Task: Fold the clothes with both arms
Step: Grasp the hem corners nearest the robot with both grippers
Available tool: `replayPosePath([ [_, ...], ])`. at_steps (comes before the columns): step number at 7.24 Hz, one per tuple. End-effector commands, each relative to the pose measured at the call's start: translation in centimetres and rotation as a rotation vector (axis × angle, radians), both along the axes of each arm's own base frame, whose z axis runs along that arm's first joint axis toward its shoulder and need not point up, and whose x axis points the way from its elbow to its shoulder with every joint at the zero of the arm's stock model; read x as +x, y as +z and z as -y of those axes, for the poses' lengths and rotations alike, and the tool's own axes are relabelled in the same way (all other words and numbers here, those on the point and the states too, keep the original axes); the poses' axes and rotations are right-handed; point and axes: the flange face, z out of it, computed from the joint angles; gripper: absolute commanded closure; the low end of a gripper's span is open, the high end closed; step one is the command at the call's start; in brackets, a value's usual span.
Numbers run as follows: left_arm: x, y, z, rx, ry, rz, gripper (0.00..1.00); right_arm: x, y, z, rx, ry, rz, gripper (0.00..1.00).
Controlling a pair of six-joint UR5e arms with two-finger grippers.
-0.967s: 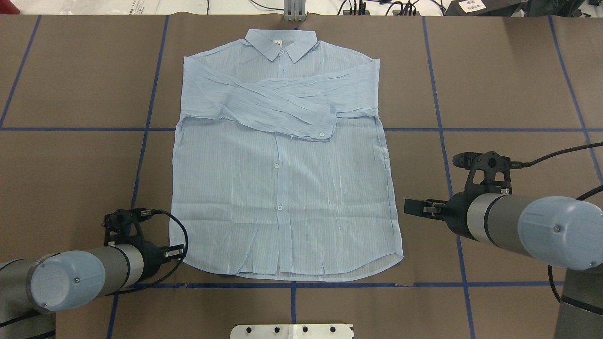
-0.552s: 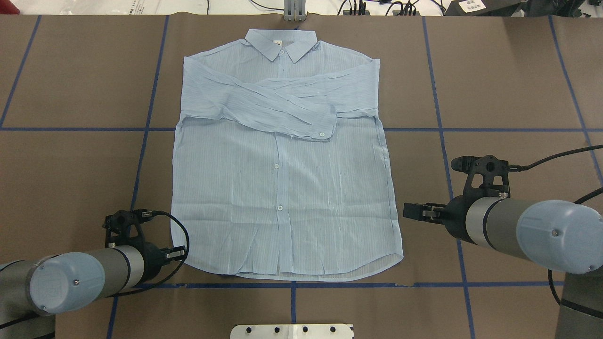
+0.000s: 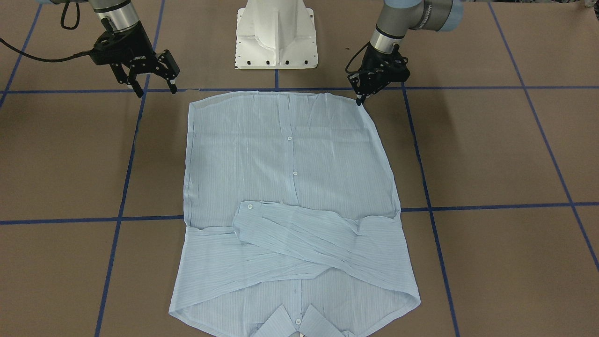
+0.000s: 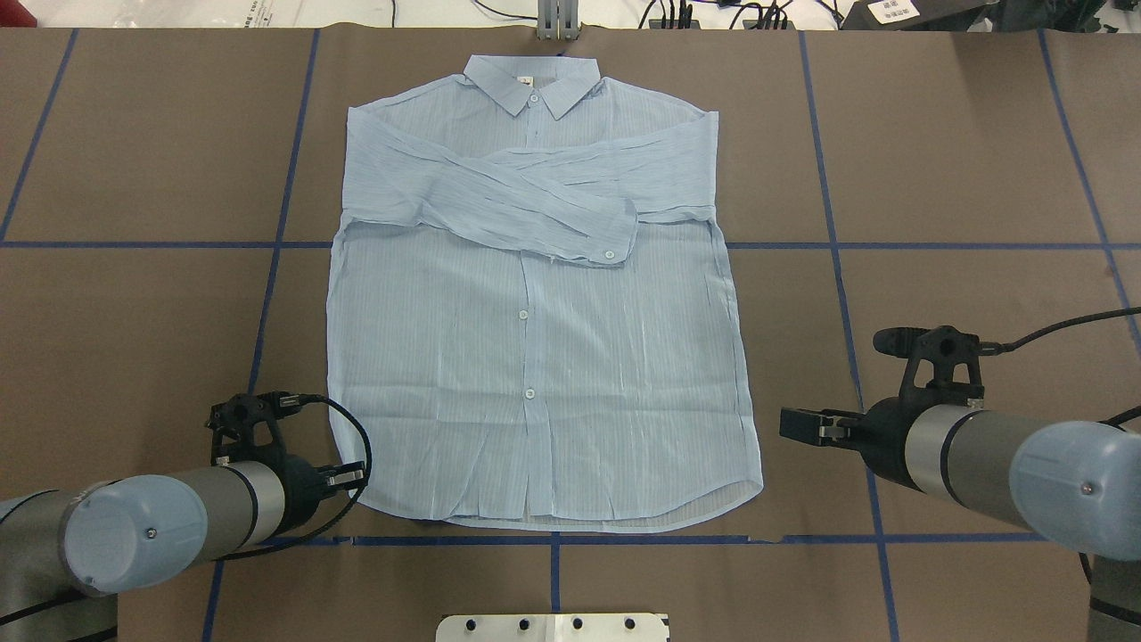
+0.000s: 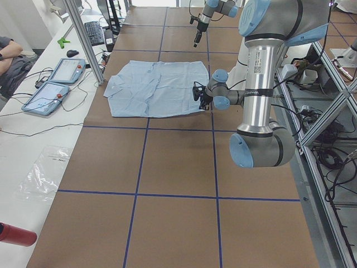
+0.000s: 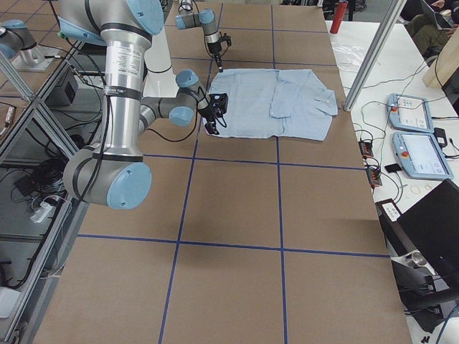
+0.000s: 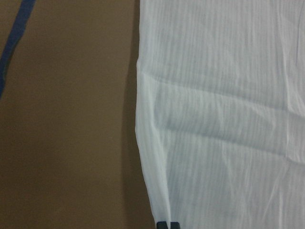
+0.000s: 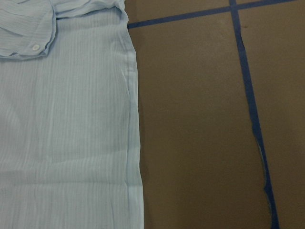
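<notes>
The pale-blue striped shirt lies flat on the brown table, buttons up, collar at the far side and both sleeves crossed over its chest. My left gripper is low at the near left hem corner. In the left wrist view its fingertips are pressed together at the shirt's edge. Whether any cloth is between them I cannot tell. My right gripper hangs open just off the right hem side, holding nothing. The right wrist view shows the shirt's side edge, a buttoned sleeve cuff and the taped table.
The white pedestal base stands just behind the hem. Blue tape lines grid the brown table. Two tablets, an aluminium post and a seated person are on a side bench beyond the collar end.
My right gripper has drawn back toward the robot's side of the table, staying open. My left gripper has slid a little right to the hem corner. The shirt has not moved.
</notes>
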Motion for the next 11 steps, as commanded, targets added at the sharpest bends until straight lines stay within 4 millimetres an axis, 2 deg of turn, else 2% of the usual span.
replayPosePath([
  [1,0.2,-0.9,0.1,0.004,-0.007,-0.019,1.00,-2.7,1.7,-3.3,0.013,0.064,0.003,0.04],
  [2,0.1,-1.0,0.4,0.021,-0.032,-0.017,1.00,-4.0,1.6,-4.8,0.039,0.055,-0.004,0.10],
  [3,0.1,-0.9,0.4,0.026,-0.040,-0.016,1.00,-5.1,2.1,-5.4,0.045,0.045,-0.013,0.12],
  [5,-0.3,-1.3,0.6,0.043,-0.069,-0.020,1.00,-7.9,2.4,-5.7,0.067,0.054,-0.019,0.28],
  [8,-0.3,-1.4,0.4,0.044,-0.066,-0.024,1.00,-10.6,0.5,-5.8,0.077,0.056,-0.060,0.50],
  [11,-0.3,-1.5,0.3,0.044,-0.066,-0.025,1.00,-11.1,1.9,-5.9,0.086,0.048,-0.093,0.50],
])
